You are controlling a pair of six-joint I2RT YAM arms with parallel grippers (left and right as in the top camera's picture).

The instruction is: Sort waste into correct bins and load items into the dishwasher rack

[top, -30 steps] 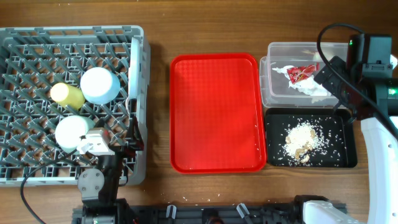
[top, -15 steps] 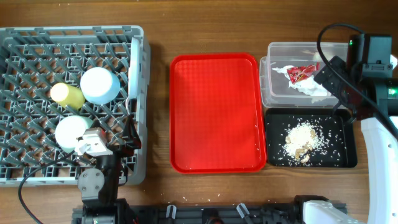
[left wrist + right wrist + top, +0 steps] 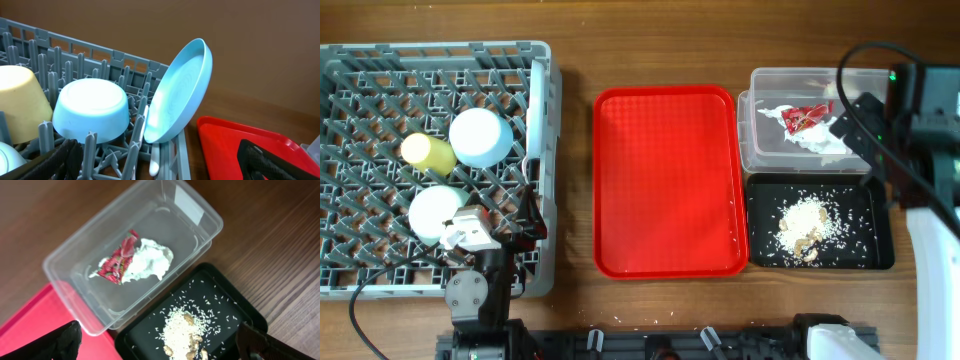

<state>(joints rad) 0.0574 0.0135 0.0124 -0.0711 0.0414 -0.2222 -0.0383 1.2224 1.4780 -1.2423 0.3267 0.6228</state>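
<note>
Wooden table (image 3: 720,40) bears rack (image 3: 546,150), red tray (image 3: 665,180), tub (image 3: 765,78), black tray (image 3: 868,228).

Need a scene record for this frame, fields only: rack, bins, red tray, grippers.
rack: cup, upturned bowl, plate on edge
tub: napkin, wrapper
black tray: crumbs
red tray: between rack and bins
left gripper: open, over rack, holding nothing
right gripper: open, over bins, holding nothing
</note>
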